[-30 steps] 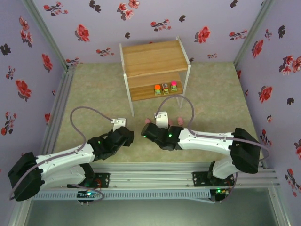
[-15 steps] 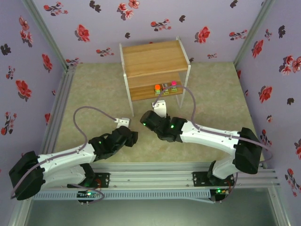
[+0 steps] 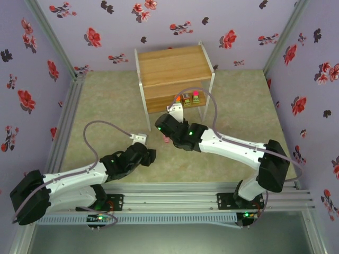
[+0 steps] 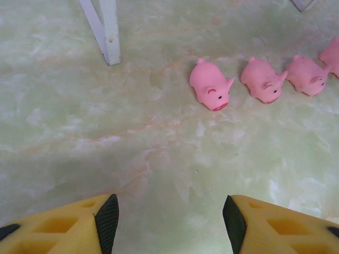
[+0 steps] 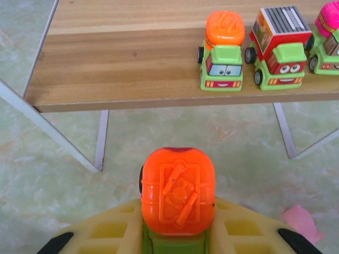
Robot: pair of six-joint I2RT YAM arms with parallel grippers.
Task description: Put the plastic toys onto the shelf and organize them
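Four pink pigs [image 4: 262,79] lie in a row on the green marbled worktop [image 4: 79,137], ahead of the left fingers [image 4: 79,227] as we see them from the left wrist. The one furthest right is cut by the frame edge. They lie near one another without touching, heads turned towards the camera. A white shelf leg [image 4: 106,32] stands on the worktop to the left of the nearest pig [image 4: 211,91]. The left fingers are spread wide with nothing between their black pads [image 4: 107,222], and they stop short of the pigs, touching none.

From the right wrist we see the right fingers [image 5: 100,233] pinching an orange-topped truck [image 5: 177,196] by its green base, orange top upward. It is held in front of the near edge of the lower board [image 5: 132,69], not on it. On that board, towards its right end, three more trucks stand side by side, facing us: an orange-topped one [image 5: 222,50], a grey-topped one [image 5: 279,45] and a magenta-topped one [image 5: 326,32] cut by the frame edge. Part of a pig [image 5: 302,222] shows on the worktop at the lower right.

From above, we find the shelf [image 3: 172,66] at the far middle of the worktop. The right arm [image 3: 233,148] reaches to its front, and the left arm [image 3: 79,177] lies nearer and to the left, apart from the shelf.
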